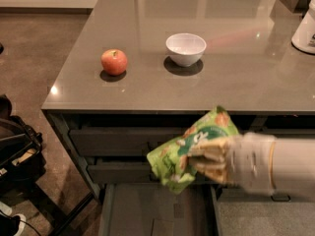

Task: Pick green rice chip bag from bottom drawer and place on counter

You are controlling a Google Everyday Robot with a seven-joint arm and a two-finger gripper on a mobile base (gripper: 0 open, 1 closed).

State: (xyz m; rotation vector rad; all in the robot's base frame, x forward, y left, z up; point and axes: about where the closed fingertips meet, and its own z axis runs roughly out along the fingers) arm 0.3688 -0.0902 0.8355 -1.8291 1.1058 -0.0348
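Note:
The green rice chip bag (183, 151) is bright green and crinkly, held in the air in front of the upper drawer fronts, just below the counter's front edge. My gripper (204, 160) comes in from the right on a white arm and is shut on the bag's right side. The bottom drawer (147, 210) is pulled open beneath the bag, its flat grey floor showing. The counter (246, 77) is glossy grey-brown and stretches across the upper part of the view.
A red apple (114, 62) and a white bowl (185, 48) stand on the counter. A white container (306, 31) is at the counter's right edge. Dark bags (17, 154) lie on the floor at the left.

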